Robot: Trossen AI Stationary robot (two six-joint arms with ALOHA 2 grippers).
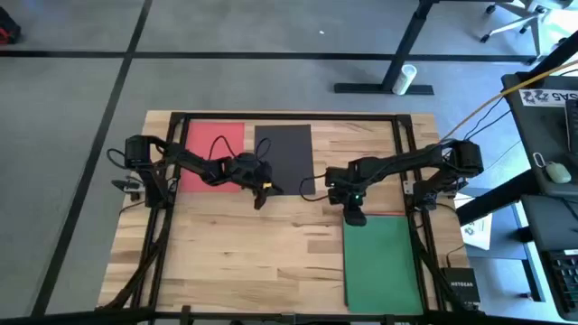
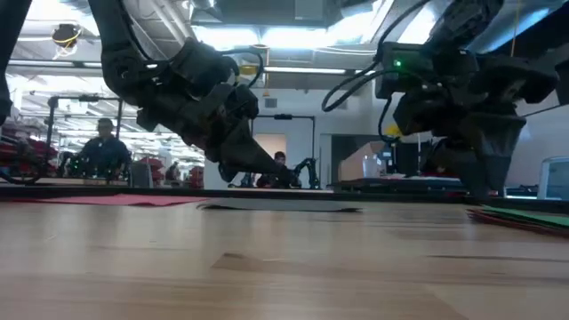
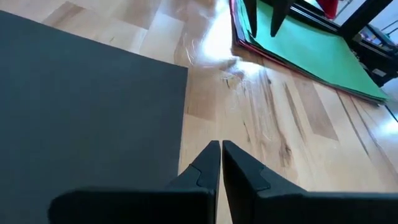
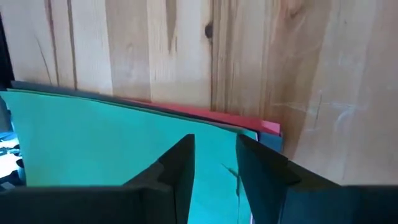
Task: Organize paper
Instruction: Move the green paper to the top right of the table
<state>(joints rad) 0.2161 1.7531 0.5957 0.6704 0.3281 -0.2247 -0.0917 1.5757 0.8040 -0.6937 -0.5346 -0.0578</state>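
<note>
A red sheet [image 1: 213, 149] and a black sheet [image 1: 284, 152] lie flat side by side at the table's far side. At the near right lies a stack with a green sheet [image 1: 381, 264] on top and a red edge [image 4: 249, 122] showing beneath it. My left gripper [image 3: 221, 148] is shut and hovers above bare wood just off the black sheet's [image 3: 87, 106] near left corner. My right gripper [image 4: 214, 144] stands open, pointing down over the far edge of the green sheet [image 4: 106, 140]. My right gripper points down at the green sheet's far edge [image 4: 214, 127], one finger on either side of a spot near the far left corner. Whether the fingertips touch the paper I cannot tell. The stack lies flat on the table.
Dark frame rails [image 1: 408, 158] run along the table's left, right and far sides, with cables by both arms. Bare wood [image 1: 253, 262] fills the near left and middle. People [image 2: 105, 147] sit in the room beyond the table.
</note>
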